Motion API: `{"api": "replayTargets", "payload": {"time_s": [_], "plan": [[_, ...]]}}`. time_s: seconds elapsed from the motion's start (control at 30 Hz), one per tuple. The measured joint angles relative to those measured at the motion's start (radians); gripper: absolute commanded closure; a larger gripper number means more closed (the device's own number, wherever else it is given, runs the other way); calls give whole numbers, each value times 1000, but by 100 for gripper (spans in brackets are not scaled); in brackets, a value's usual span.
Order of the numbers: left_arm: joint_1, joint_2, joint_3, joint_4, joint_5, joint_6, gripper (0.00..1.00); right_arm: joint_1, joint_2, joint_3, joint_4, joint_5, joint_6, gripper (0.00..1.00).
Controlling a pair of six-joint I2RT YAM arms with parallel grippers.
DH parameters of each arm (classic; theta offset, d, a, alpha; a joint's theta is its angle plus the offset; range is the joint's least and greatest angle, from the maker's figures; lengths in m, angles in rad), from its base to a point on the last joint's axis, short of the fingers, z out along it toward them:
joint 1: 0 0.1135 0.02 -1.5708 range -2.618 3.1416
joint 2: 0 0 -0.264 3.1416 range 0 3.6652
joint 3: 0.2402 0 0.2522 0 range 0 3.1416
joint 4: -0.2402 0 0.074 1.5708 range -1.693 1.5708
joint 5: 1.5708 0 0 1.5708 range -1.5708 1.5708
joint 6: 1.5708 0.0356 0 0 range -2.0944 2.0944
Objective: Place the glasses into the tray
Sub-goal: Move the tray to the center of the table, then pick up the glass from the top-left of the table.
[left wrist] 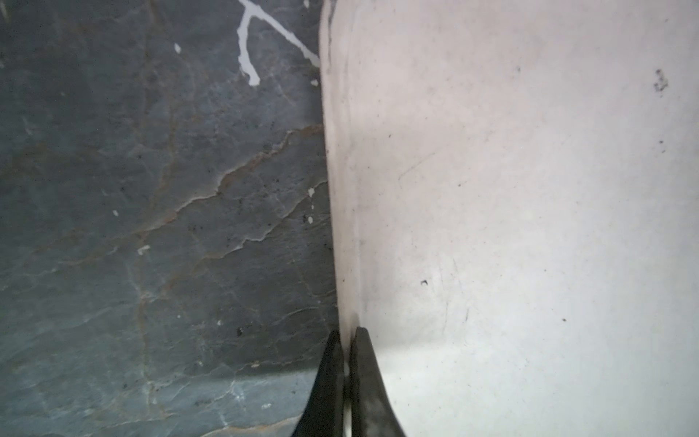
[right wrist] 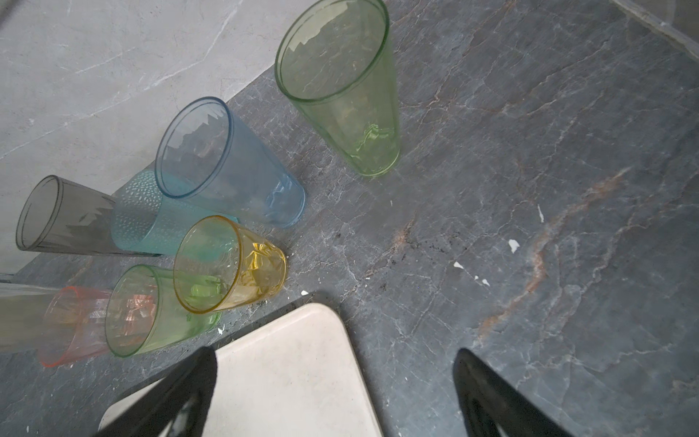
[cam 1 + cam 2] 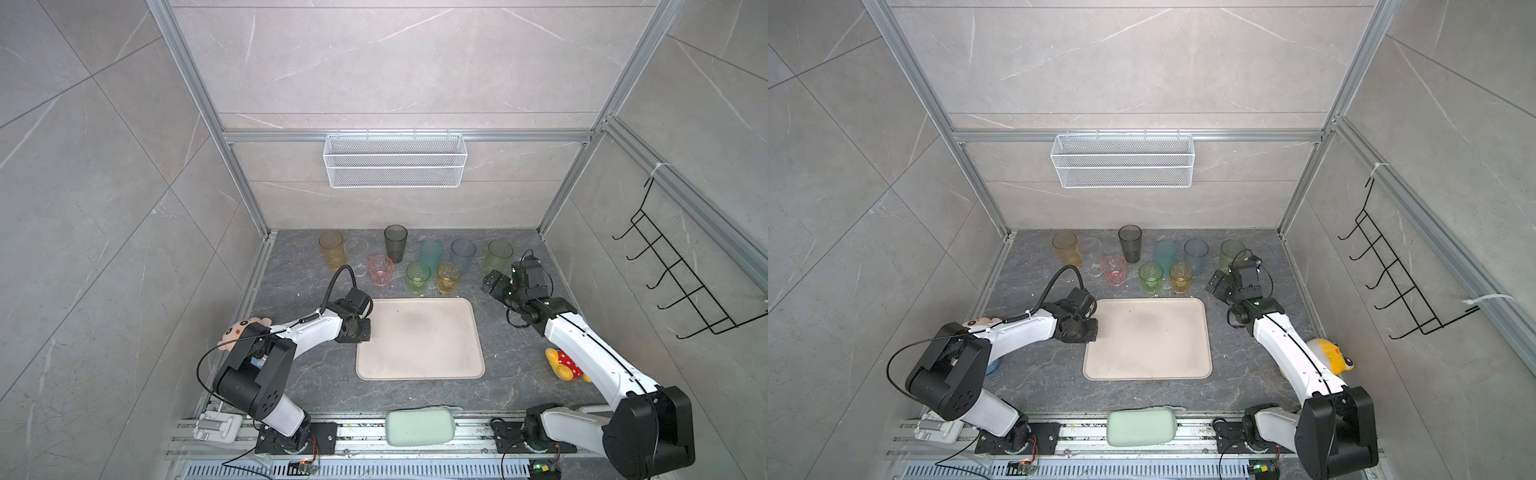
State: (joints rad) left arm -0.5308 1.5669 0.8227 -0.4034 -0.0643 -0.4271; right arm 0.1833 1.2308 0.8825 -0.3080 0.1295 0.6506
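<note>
0/9 in: left gripper (image 1: 346,335) clamps flat cream-beige tray (image 1: 340,227) rim; right gripper (image 2: 334,357) gapes empty, should next straddle tall green see-through tumbler (image 2: 340,94).

My left fingers (image 1: 329,386) are matt black. The tray (image 3: 419,338) looks like matt cream plastic, scuffed and speckled. The glasses (image 2: 340,94) are see-through and glossy; the teal one (image 2: 143,215) has a dimpled wall. The table (image 2: 529,189) looks like dark, veined, matt stone.

Nine glasses (image 3: 395,243), one tray (image 3: 419,338), two robot arms (image 3: 311,332), two plush toys (image 3: 239,328), one wire basket (image 3: 395,160).
</note>
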Motion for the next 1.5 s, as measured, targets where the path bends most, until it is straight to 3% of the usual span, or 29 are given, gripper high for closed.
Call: {"api": "replayTargets", "payload": {"time_s": [0.37,0.53,0.73,0.93,1.2,1.4,1.5], "plan": [[21,1,0,1,25,17,100,2,0,-2,14,-7,0,2],[21,3,19,-27,14,31,76,3,0,-3,20,-15,0,2],[21,-10,97,-94,-3,39,61,5,-2,-6,22,-22,-2,2],[33,-116,179,-169,-64,24,49,6,-30,-8,22,-21,-17,2],[160,-183,338,-239,-126,-62,43,27,-104,-20,23,-5,-27,2],[283,-166,478,-284,-143,-123,33,32,-154,-24,26,9,-49,2],[354,-124,560,-290,-135,-141,32,40,-155,-24,29,7,-57,2]]}}
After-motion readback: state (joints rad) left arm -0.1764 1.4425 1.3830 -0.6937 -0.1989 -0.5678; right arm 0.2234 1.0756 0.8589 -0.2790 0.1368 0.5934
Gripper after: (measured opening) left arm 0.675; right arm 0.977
